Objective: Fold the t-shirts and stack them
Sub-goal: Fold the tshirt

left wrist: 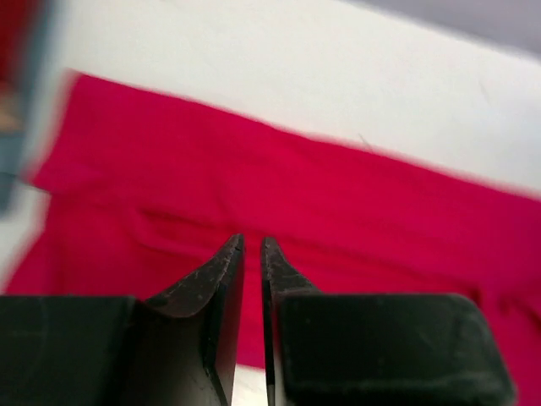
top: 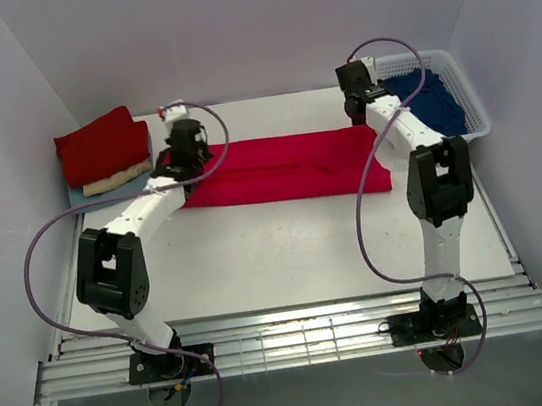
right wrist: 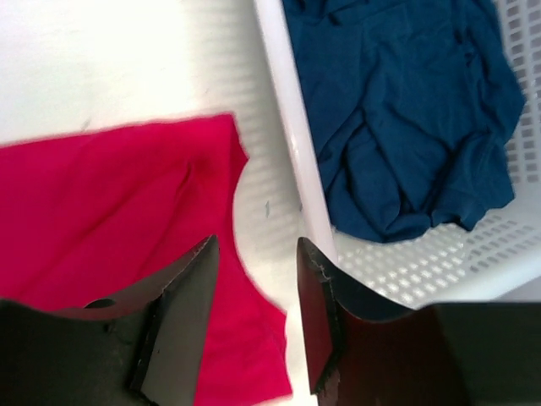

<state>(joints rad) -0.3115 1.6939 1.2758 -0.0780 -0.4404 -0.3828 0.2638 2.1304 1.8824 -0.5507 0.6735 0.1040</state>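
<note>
White tabletop (top: 288, 251): red shirt (top: 286, 165) spread mid-frame; left claw (left wrist: 253, 241) narrow, empty; right claw (right wrist: 257, 244) wide, empty, beside basket (right wrist: 279, 110).

we are hanging our left gripper (top: 187, 146) over the left end of the crimson t-shirt (top: 286, 167) lying near the table's (top: 288, 251) far edge, our right gripper (top: 355, 85) over its right end, beside the basket (top: 477, 101).

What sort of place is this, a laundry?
Probably a robotics test booth, not a laundry: plain white walls box in one table, two robot arms are bolted at its near edge, and a crimson t-shirt lies on it.
</note>
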